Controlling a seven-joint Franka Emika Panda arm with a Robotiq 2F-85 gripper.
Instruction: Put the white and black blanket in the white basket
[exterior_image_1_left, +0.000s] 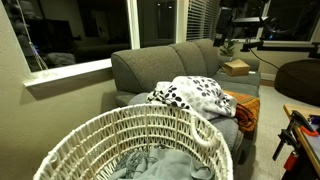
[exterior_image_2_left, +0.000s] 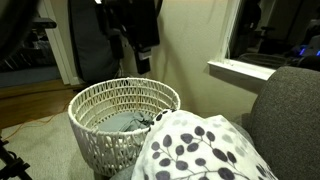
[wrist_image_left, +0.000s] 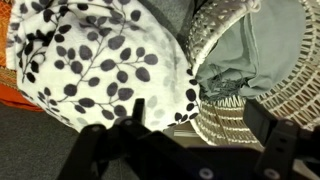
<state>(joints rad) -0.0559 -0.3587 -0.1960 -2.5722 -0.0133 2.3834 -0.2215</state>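
Claw (wrist_image_left: 193, 112) apart, empty, over white and black blanket (wrist_image_left: 100, 60); white basket (wrist_image_left: 225, 122) at three o'clock. My concern: a shallow pinch lets fleece drop short of it

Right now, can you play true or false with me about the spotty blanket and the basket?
1. The white and black blanket is inside the white basket. False: it lies on the grey sofa.
2. A grey cloth lies in the basket. True.
3. The tool is squeezing the blanket. False: it is open, gripping nothing.
4. An orange blanket lies beside the spotty one. True.
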